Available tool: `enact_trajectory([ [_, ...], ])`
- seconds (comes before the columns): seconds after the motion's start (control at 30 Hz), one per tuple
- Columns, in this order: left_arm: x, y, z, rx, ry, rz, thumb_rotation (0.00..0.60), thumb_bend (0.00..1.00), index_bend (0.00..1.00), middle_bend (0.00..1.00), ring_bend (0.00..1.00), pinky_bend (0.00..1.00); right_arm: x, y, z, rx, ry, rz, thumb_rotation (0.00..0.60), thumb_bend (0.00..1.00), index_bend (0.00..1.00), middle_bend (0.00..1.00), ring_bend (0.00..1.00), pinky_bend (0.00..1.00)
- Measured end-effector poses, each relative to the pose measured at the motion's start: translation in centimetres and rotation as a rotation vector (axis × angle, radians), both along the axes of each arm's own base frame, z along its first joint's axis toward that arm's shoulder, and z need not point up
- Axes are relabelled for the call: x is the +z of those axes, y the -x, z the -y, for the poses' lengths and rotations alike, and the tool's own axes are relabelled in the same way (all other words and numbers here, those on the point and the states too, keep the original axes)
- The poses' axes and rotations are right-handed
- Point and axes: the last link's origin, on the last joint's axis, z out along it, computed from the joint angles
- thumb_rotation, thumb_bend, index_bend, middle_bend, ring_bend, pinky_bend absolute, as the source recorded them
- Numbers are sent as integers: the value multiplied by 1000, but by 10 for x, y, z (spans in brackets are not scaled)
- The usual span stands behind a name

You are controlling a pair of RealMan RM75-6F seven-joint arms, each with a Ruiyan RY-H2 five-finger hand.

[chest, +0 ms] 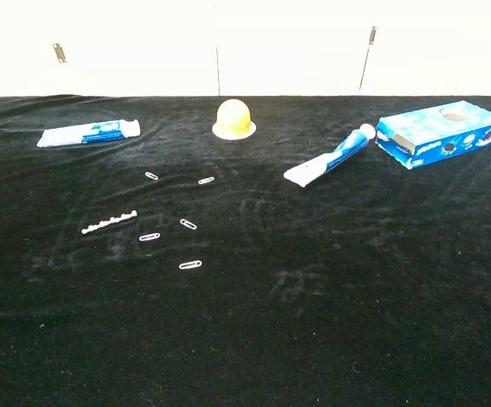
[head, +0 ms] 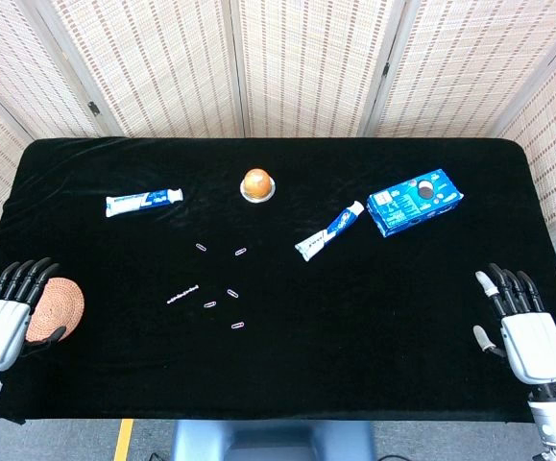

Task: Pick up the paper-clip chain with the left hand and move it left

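The paper-clip chain [head: 183, 292] [chest: 108, 222] lies stretched out on the black cloth, left of centre, with several loose paper clips [head: 220, 288] [chest: 177, 220] scattered just to its right. My left hand [head: 9, 312] rests open at the table's near left corner, well apart from the chain, its fingers over a woven coaster [head: 59, 304]. My right hand [head: 522, 327] rests open at the near right corner. Neither hand shows in the chest view.
A toothpaste tube [head: 143, 202] [chest: 88, 133] lies at the back left, a second tube [head: 329, 231] [chest: 328, 158] right of centre. A yellow dome on a white dish [head: 257, 183] [chest: 233, 118] sits at the back middle, a blue biscuit box [head: 414, 200] [chest: 440, 133] back right.
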Motion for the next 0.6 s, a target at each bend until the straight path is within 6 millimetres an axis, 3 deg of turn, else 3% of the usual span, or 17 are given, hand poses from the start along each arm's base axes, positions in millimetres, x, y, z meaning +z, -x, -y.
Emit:
enact_trajectory([
  [0.3,-2,-6,4,-34,-7,2,600,246,18,110,127,216,3,-4,-6,25,11,11,600,351,0,0,0,0],
  [0.37,-6,-8,6,-51,11,-11,600,247,60,172,200,359,5,-7,-7,39,17,16,600,351,0,0,0,0],
  [0.43,-10,-10,7,-64,37,-40,600,248,116,367,439,621,5,-10,-8,57,20,16,600,351,0,0,0,0],
  [0.53,-18,-13,7,-76,65,-86,600,248,208,669,773,871,6,-12,-10,66,21,20,600,351,0,0,0,0],
  [0.6,-25,-15,7,-82,68,-86,600,248,303,870,939,981,8,-12,-10,64,25,24,600,351,0,0,0,0],
])
